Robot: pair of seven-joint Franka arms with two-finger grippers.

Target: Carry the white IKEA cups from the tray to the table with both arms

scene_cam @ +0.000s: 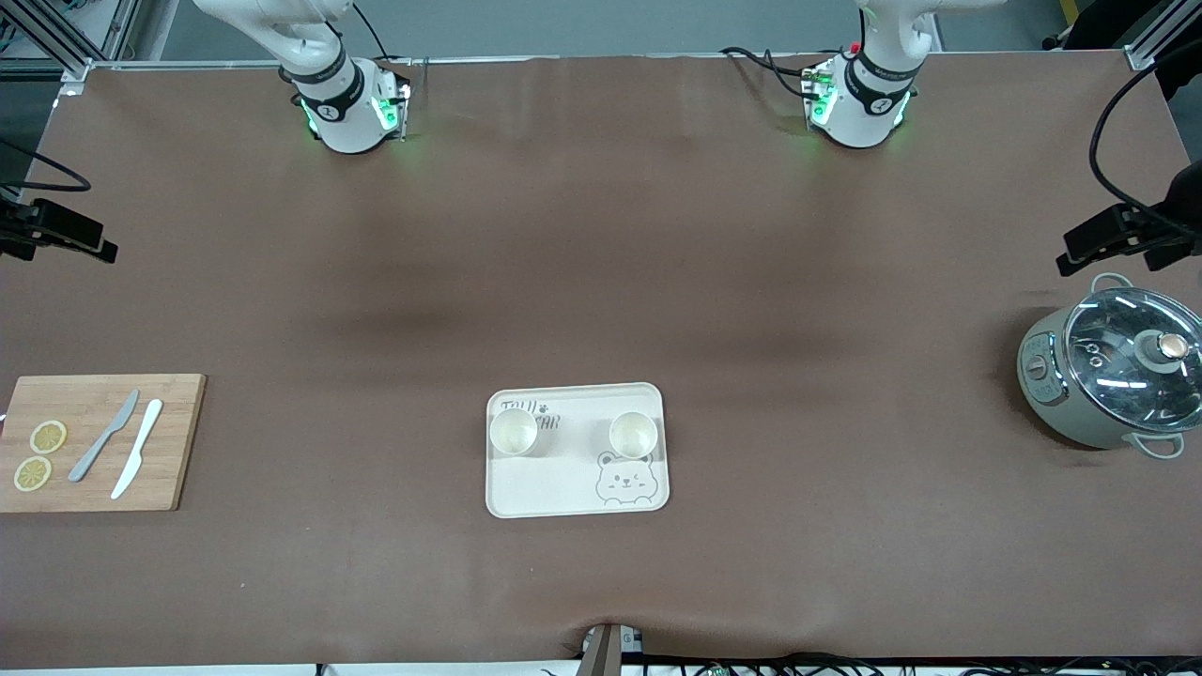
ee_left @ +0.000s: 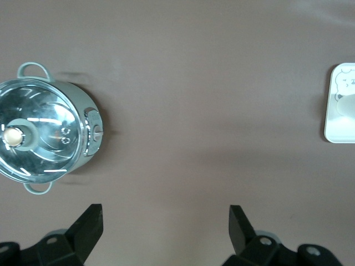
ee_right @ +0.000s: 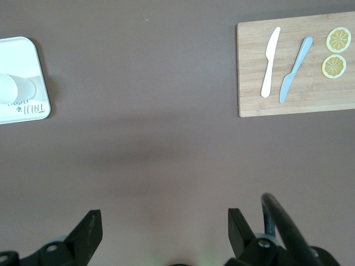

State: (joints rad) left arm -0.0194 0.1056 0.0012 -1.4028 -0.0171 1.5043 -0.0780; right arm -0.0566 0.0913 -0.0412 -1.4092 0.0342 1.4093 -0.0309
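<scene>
Upright, 2 plain off-white cups (scene_cam: 513,433) (scene_cam: 632,435) on bear tray (scene_cam: 563,488), left gripper (ee_left: 165,221), right gripper (ee_right: 165,224), fingers apart.

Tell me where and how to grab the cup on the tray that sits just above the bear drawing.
Grip that cup by its rim, coming straight down from above. It stands upright and open-mouthed on the tray, so one finger could go inside and one outside the wall. Its tapered, handleless side offers less hold. The second cup stands apart, probably leaving room. The open left gripper likely suits.

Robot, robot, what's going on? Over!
Left gripper and right gripper open, over bare table. Both white cups upright on bear tray. Nothing in the way.
</scene>
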